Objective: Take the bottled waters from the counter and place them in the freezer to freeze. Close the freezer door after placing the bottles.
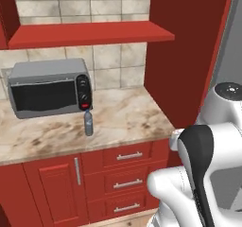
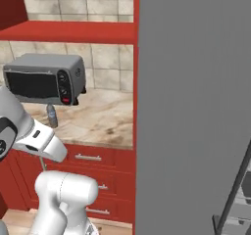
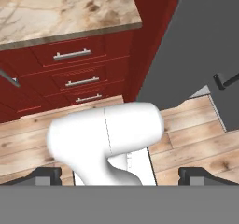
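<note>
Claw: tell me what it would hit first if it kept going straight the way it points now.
Probably the wooden floor, past the robot's own body, in front of the red drawers. The claw looks down at it; depth is unclear.

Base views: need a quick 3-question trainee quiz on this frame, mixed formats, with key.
1. True or false: the bottled water stands upright on the counter.
2. The bottle is nearest which thing? A) microwave B) freezer door C) drawers
3. Fill in: in the hand view the claw holds ____.

Key: 1 true. 2 A, it stands just in front of the microwave's control panel corner. 3 nothing; the fingertips sit wide apart with only the robot's body and wood floor beyond.
</note>
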Available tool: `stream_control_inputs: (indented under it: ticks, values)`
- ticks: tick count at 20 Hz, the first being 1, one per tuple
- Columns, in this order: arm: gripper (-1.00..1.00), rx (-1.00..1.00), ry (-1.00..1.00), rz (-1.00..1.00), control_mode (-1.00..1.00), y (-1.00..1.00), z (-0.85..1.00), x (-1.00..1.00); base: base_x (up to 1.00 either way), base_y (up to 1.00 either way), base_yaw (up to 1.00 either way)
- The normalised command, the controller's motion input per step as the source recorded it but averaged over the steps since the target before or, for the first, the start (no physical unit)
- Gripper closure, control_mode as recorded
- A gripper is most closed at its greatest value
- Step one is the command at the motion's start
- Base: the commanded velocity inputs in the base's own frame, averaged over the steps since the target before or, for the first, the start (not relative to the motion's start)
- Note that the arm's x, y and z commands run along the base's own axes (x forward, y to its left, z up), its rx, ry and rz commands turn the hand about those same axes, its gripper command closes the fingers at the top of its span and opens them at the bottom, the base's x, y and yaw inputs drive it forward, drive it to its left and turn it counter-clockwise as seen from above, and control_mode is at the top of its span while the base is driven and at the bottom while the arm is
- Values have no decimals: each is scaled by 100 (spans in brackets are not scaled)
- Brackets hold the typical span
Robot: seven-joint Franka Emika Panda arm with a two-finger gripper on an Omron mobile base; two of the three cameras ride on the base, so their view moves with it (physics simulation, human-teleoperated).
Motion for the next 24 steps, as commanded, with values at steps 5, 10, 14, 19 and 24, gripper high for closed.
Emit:
stream_control_inputs:
  ticks: [5, 10, 14, 19, 24]
  values:
    - [-100, 0, 0, 0, 100, 0, 0, 0, 0, 82, 7]
    - [-100, 0, 0, 0, 100, 0, 0, 0, 2, 71, 5]
    - [-100, 0, 0, 0, 100, 0, 0, 0, 9, 64, 3]
    - [-100, 0, 0, 0, 100, 0, 0, 0, 16, 46, 1]
    - [-100, 0, 0, 0, 100, 0, 0, 0, 28, 33, 0]
